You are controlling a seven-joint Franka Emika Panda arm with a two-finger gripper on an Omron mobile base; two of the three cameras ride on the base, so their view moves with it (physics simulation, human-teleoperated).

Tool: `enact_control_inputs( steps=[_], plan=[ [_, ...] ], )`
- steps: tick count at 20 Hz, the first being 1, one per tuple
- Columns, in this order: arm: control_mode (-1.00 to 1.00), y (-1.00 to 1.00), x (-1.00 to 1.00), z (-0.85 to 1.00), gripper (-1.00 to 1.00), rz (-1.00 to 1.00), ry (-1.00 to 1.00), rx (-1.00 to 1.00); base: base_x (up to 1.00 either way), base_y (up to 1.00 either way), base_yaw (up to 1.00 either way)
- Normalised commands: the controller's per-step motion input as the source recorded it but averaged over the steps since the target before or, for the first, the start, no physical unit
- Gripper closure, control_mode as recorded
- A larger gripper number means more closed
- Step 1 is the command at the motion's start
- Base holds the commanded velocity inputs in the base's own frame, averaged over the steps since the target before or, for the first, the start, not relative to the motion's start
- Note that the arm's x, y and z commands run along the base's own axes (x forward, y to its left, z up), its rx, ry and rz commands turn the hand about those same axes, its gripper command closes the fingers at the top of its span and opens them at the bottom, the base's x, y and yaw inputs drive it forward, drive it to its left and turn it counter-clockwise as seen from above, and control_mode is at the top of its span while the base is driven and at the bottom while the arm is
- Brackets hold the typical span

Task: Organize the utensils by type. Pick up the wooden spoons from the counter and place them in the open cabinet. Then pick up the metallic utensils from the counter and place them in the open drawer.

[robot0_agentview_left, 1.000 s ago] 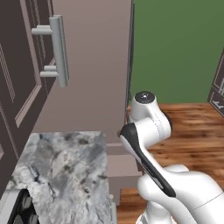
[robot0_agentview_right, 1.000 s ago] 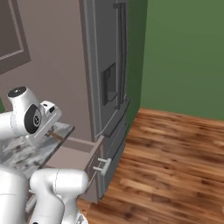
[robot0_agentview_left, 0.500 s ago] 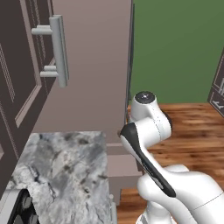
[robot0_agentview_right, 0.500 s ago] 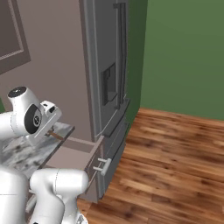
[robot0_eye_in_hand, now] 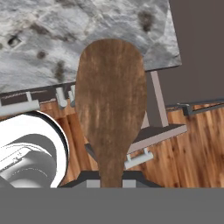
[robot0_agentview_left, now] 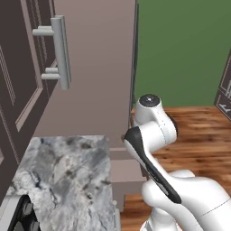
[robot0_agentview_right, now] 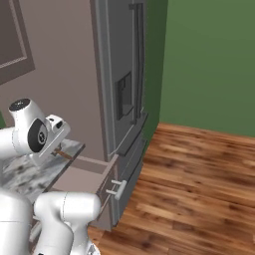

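A wooden spoon [robot0_eye_in_hand: 111, 105] runs up the middle of the hand view with its broad bowl uppermost, and my gripper [robot0_eye_in_hand: 111, 183] is shut on its handle at the bottom. Seen from the right base, the spoon [robot0_agentview_right: 63, 155] pokes out as a short brown stick from my gripper [robot0_agentview_right: 56, 149], just above the edge of a grey-and-white marbled top [robot0_agentview_right: 30, 172]. Below that top an open drawer [robot0_agentview_right: 92, 174] juts out, grey-brown with a silver handle; the same drawer [robot0_eye_in_hand: 153, 118] lies under the spoon in the hand view.
A tall grey fridge [robot0_agentview_right: 124, 84] stands just right of the marbled top [robot0_agentview_left: 67, 176]. An upper cabinet door with a silver bar handle [robot0_agentview_left: 61, 52] hangs at the left. Dark knobs [robot0_agentview_left: 25, 212] show at the top's near left corner. Wooden floor [robot0_agentview_right: 199, 189] spreads to the right.
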Motion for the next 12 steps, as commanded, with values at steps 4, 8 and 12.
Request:
enact_control_inputs(
  steps=[4, 8, 12],
  plan=[
    [-1.00, 0.00, 0.27, 0.00, 1.00, -0.20, 0.00, 0.00, 0.05, 0.00, -0.03],
    [-1.00, 0.00, 0.56, 0.00, 1.00, -0.40, 0.00, 0.06, 0.00, 0.00, 0.00],
    [-1.00, 0.00, 0.59, 0.00, 1.00, -0.47, 0.00, 0.14, 0.00, 0.00, 0.00]
  ],
)
